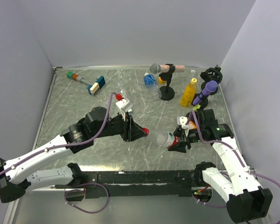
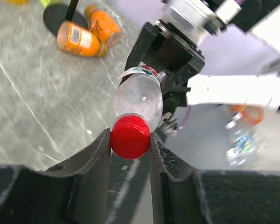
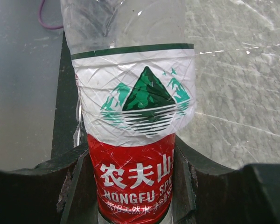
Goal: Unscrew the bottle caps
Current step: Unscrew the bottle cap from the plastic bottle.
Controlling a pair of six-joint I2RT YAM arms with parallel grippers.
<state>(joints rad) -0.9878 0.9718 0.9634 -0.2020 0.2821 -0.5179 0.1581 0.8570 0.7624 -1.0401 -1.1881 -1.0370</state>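
L claw [image 2: 130, 148] pinches the red cap [image 2: 129, 136], which is on the clear bottle [image 2: 137, 100] held sideways between the arms. R claw [image 3: 133, 186] squeezes the bottle's label end. Cap's not off yet. Orange bottles [image 2: 79, 39] & yellow bottle [image 1: 188, 94] at the back prob. left to do.

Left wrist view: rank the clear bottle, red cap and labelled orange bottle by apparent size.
Largest: clear bottle.
Then red cap and orange bottle look about alike; the cap sits far nearer the camera, so I won't rank them.
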